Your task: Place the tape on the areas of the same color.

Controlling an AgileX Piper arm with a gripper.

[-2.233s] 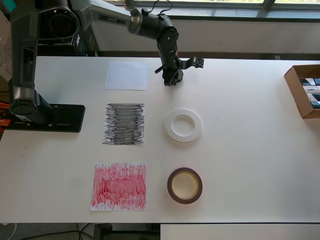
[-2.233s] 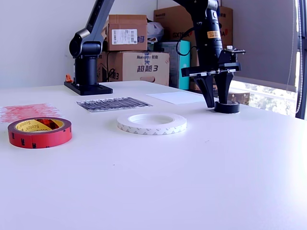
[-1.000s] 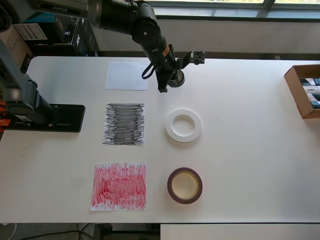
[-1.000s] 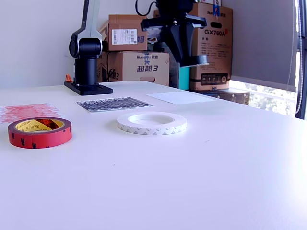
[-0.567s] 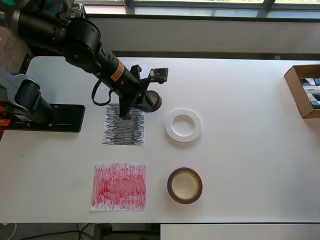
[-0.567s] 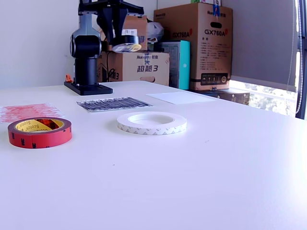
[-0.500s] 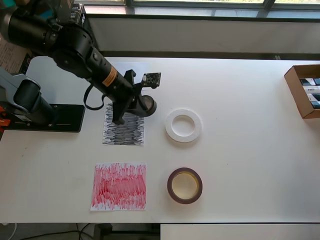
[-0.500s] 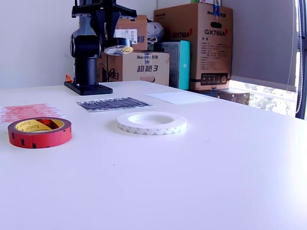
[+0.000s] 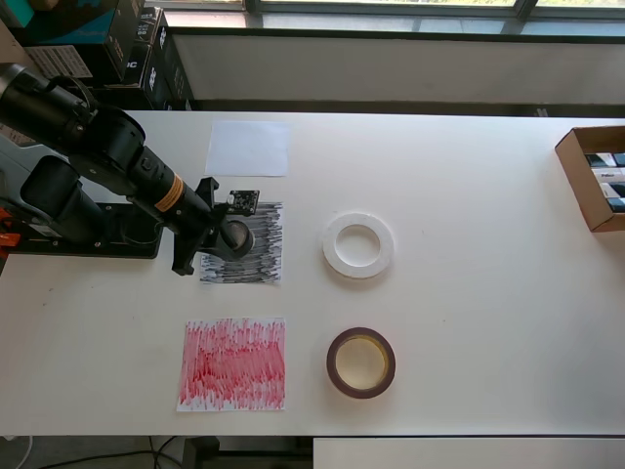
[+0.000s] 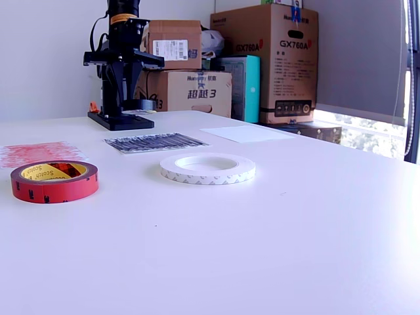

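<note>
1. The gripper [image 9: 230, 234] hangs over the left part of the black-scribbled sheet [image 9: 256, 246] in the overhead view, with the arm [image 9: 107, 147] reaching in from the left over its black base plate [image 9: 132, 234].
2. The jaws are closed on the small black tape roll [image 9: 236, 235], which shows between them as a dark ring above the sheet; in the exterior view the same roll [image 10: 146, 104] sits at the tips of the jaws, clearly above the worktop [image 9: 469, 254] and not touching the paper.
3. The black-scribbled sheet lies in the middle of three sheets set in a column; the plain white sheet [image 9: 248, 148] lies beyond it toward the window, and the red-scribbled sheet [image 9: 233, 363] lies nearer the front edge.
4. The white tape ring [image 9: 358, 245] lies flat on the bare worktop, to the right of the black-scribbled sheet in the overhead view and apart from it.
5. The dark maroon tape ring [image 9: 360, 362] with a yellowish core lies flat to the right of the red-scribbled sheet, also apart from it; in the exterior view it [image 10: 54, 181] looks red on its outer face and stands at the exterior view's left.
6. A cardboard box [image 9: 594, 176] rests at the right edge of the worktop in the overhead view, well apart from the tapes.
7. Stacked cardboard cartons [image 10: 262, 59] stand behind the worktop in the exterior view.
</note>
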